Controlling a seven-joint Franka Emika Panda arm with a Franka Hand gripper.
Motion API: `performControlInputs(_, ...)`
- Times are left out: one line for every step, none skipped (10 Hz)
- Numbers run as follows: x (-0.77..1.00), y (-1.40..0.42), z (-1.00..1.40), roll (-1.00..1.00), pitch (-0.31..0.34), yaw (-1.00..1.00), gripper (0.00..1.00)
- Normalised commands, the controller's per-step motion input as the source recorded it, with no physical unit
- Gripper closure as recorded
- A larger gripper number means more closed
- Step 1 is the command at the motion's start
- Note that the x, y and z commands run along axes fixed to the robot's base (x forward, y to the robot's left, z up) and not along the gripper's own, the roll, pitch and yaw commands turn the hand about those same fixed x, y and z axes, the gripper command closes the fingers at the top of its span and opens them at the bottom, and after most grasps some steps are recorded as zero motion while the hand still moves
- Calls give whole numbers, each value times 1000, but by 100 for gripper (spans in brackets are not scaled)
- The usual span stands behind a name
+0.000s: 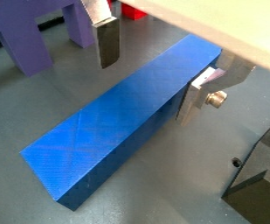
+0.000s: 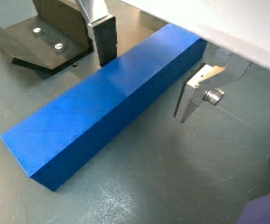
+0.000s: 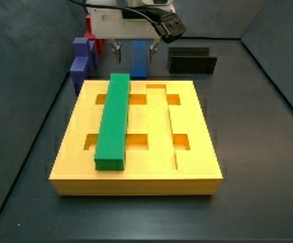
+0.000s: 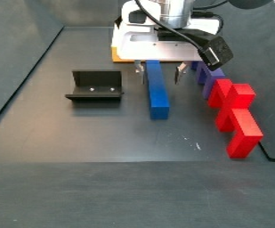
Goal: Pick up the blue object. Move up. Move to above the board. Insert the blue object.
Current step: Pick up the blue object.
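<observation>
Tool (image 1: 158, 70) set low over the middle of the blue object (image 1: 123, 116) — fingers (image 2: 104, 42) open, straddling it, not clamped. Bar lies flat on the surface (image 4: 92, 134), beyond the board (image 3: 138, 161).

Fixture (image 4: 95, 86): dark L-bracket, upright on grey floor. Purple stepped block (image 4: 207, 78) well apart to its right in a side view. Red stepped block (image 4: 235, 116) just beside purple one. Green bar (image 3: 112, 121) lies flat, nearer camera than fixture.
</observation>
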Motion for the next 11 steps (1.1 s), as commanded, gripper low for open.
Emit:
performControlInputs(0,0,0,0,0,0,0)
performControlInputs(0,0,0,0,0,0,100)
performControlInputs(0,0,0,0,0,0,100)
performControlInputs(0,0,0,0,0,0,100)
performControlInputs(0,0,0,0,0,0,100)
performControlInputs(0,0,0,0,0,0,100)
performControlInputs(0,0,0,0,0,0,100)
performControlInputs(0,0,0,0,0,0,100)
performControlInputs(0,0,0,0,0,0,100)
performControlInputs(0,0,0,0,0,0,100)
performControlInputs(0,0,0,0,0,0,100)
